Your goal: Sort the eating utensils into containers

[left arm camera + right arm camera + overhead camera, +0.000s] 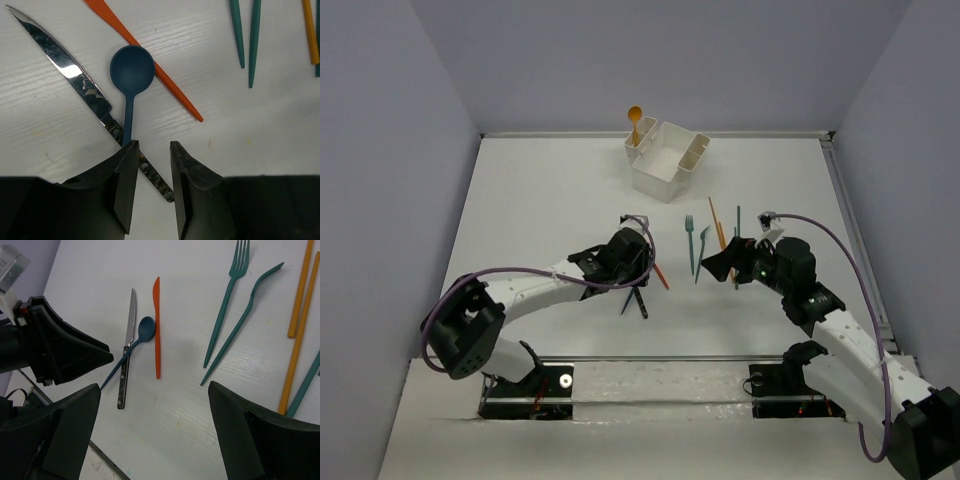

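Overhead and wrist views of a white table, with places given from the blue spoon (132, 67).

The left gripper (152, 147) is low at the near end of the spoon's handle. Its jaws stand narrowly apart with a knife's handle between them, and the spoon's handle end slips out of sight at the left finger. Nothing is clamped yet.

Just left of the spoon lies a steel steak knife (70, 70). Its dark handle crosses under the spoon's handle and runs through the gap between the jaws.

Just right of the spoon, touching its bowl, lies an orange knife (165, 80).

Far beyond the spoon and a little right stands the white caddy (655, 180), with an orange spoon (634, 118) upright in its left side compartment.

Further right of the spoon lie two teal pieces, one plainly a fork (227, 310), and beyond them the orange chopsticks (300, 295).

The right gripper (154, 390) hovers well right of the spoon, with its jaws spread wide and empty.

The step in hand looks like picking up the blue spoon. The next move calls for centring the jaws on the thin handle alone, clear of the knife handle beneath, then pinching firmly and lifting straight up.
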Robot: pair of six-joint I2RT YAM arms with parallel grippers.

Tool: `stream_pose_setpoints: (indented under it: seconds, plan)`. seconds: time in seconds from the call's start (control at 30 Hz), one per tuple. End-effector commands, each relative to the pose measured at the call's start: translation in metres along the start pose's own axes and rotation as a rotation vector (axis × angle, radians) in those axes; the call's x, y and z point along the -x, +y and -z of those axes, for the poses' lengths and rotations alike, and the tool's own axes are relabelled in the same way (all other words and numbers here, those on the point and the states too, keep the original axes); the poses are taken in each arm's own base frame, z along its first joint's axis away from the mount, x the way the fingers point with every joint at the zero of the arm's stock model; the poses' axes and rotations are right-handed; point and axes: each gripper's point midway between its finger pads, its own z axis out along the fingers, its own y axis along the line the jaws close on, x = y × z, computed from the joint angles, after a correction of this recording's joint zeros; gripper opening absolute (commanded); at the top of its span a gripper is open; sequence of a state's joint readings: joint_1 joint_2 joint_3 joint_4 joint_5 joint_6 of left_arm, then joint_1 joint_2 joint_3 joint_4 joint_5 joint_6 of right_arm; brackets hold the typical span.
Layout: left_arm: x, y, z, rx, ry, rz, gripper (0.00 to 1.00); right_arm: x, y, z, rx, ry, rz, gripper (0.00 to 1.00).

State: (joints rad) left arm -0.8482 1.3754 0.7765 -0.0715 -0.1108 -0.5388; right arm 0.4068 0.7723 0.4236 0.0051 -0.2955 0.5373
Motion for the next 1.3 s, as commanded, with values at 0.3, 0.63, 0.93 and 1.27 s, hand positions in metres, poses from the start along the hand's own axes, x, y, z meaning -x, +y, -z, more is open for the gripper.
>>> stream_pose_setpoints:
  seconds: [0.3,0.63,0.93,1.27]
  plan:
    - [0.010,0.004,-0.032,0.111,0.002,-0.131,0.30,0.006,0.008,0.002,0.029,-0.018,0.032,0.94]
    - [-0.003,0.020,-0.042,0.188,0.048,-0.161,0.25,0.007,0.009,0.002,0.037,-0.021,0.032,0.94]
    - [-0.007,0.021,-0.053,0.200,0.069,-0.183,0.17,0.005,0.007,0.002,0.030,-0.019,0.029,0.95]
    - [0.023,0.006,-0.043,0.171,-0.011,-0.158,0.00,0.005,0.008,0.001,0.031,-0.015,0.028,0.99]
